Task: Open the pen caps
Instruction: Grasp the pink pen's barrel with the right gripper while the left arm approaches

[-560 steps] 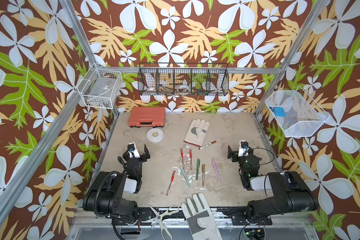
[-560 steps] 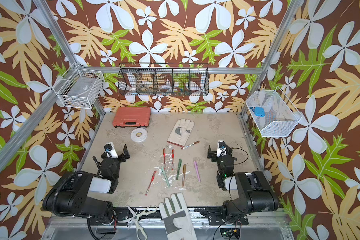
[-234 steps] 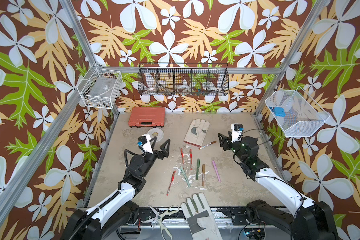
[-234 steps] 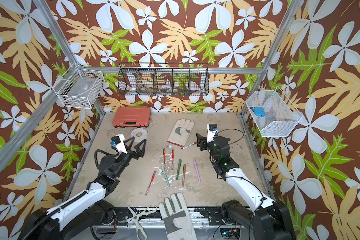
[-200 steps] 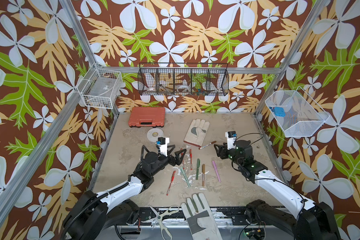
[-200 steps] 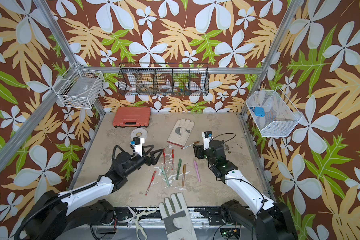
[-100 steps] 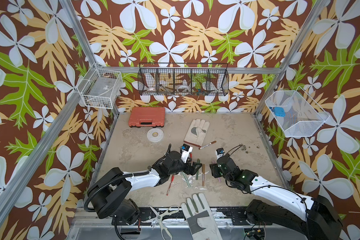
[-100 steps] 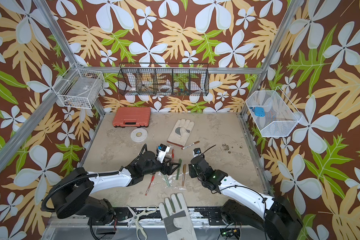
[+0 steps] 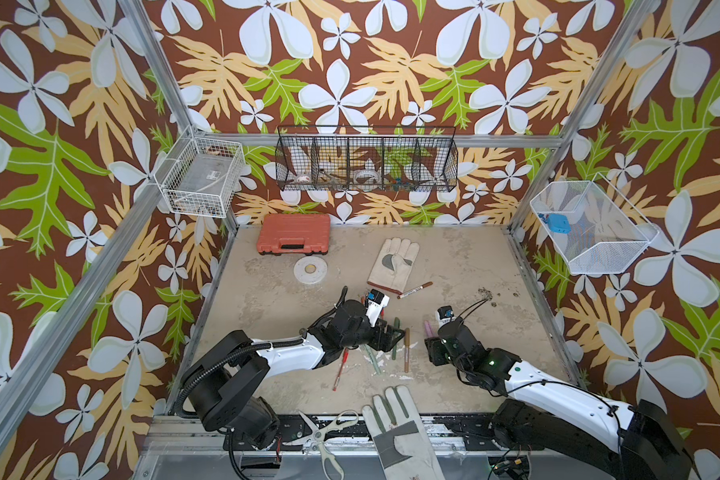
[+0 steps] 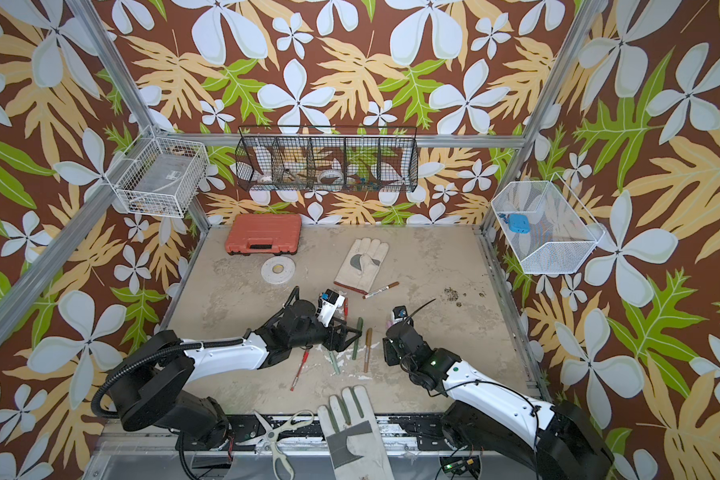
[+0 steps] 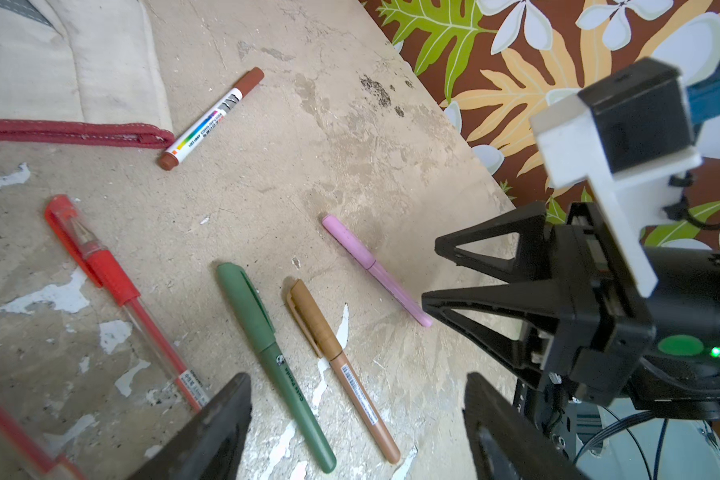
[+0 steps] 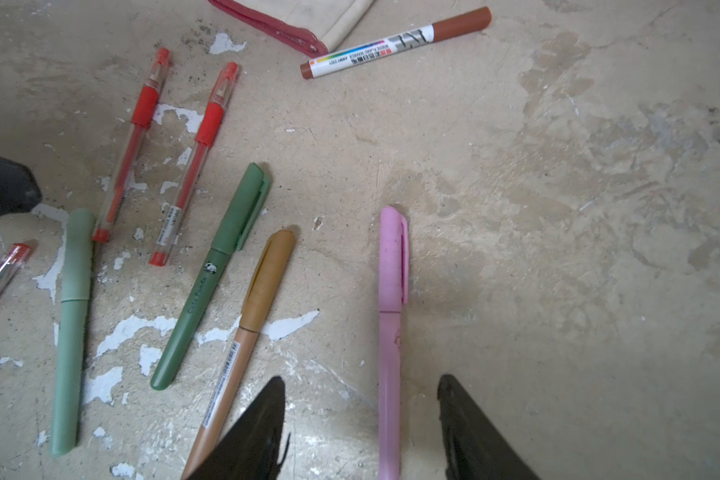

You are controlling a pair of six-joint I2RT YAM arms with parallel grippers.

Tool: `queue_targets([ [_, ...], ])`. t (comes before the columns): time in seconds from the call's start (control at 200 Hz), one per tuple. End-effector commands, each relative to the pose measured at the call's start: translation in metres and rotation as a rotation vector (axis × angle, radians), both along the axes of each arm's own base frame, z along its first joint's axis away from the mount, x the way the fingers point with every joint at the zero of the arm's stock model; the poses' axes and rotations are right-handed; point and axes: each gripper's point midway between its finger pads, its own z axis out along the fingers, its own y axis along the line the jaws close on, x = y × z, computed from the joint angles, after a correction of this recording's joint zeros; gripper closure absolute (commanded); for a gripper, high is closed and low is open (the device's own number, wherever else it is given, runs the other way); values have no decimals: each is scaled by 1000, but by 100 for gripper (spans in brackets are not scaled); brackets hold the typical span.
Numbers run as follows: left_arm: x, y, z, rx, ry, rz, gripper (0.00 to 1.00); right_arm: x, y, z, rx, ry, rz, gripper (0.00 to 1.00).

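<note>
Pink pen (image 12: 389,374) is the one in hand, I judge: its barrel runs straight between the tips of my right gripper (image 12: 360,379). It lies flat on the table (image 12: 558,208), pink cap (image 12: 393,257) on and pointing away past the tips. Right fingers (image 12: 246,436) are spread, with a gap on both sides of the barrel; nothing pinched, nothing touched that I can see. To do this well: come down square, close on the barrel end and not the cap, and leave the seam clear so my other side can take the cap and pull along the pen's axis, no sideways twist. My left gripper (image 11: 356,376) is also spread wide and empty, hovering over the dark green pen (image 11: 273,353) and gold pen (image 11: 339,365), both of which pass between its fingers (image 11: 225,415). Whether it is going for one of those or for the pink cap, I can't tell. Risk: left tips nudge green or gold on the way across. Every cap I can see looks on. The mint pen (image 12: 71,332), red pens (image 12: 209,122) and brown-ended marker (image 12: 395,41) lie off beyond my right fingertips, untouched.
</note>
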Motion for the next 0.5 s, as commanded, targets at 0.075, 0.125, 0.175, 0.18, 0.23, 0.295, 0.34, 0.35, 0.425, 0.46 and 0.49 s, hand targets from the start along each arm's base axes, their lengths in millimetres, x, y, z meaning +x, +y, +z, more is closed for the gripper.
queue_targets([
  [0.075, -9, -7, -4, 8, 25, -72, 20, 0, -6, -9, -25, 26, -37, 42],
  [0.125, -9, -8, -5, 10, 30, -76, 21, 0, -8, -11, -35, 35, -42, 50],
  [0.175, -9, -8, -7, 13, 35, -79, 23, 0, -8, -13, -38, 46, -43, 55],
  [0.18, -9, -9, -6, 11, 35, -79, 24, 0, -8, -13, -37, 48, -41, 56],
  [0.23, -10, -9, -6, 11, 39, -82, 25, 0, -7, -16, -33, 61, -35, 57],
  [0.295, -9, -10, -6, 12, 42, -82, 25, 0, -8, -19, -33, 73, -39, 59],
  [0.34, -9, -9, -6, 13, 41, -80, 25, 0, -7, -20, -27, 80, -33, 59],
  [0.35, -9, -9, -6, 13, 41, -81, 25, 0, -7, -21, -28, 84, -32, 60],
  [0.425, -9, -8, -6, 15, 40, -76, 26, -1, -6, -25, -20, 108, -21, 63],
  [0.46, -9, -8, -7, 16, 39, -74, 26, -1, -5, -27, -19, 118, -14, 65],
  [0.49, -9, -8, -7, 16, 41, -74, 26, -1, -4, -29, -25, 126, -12, 70],
])
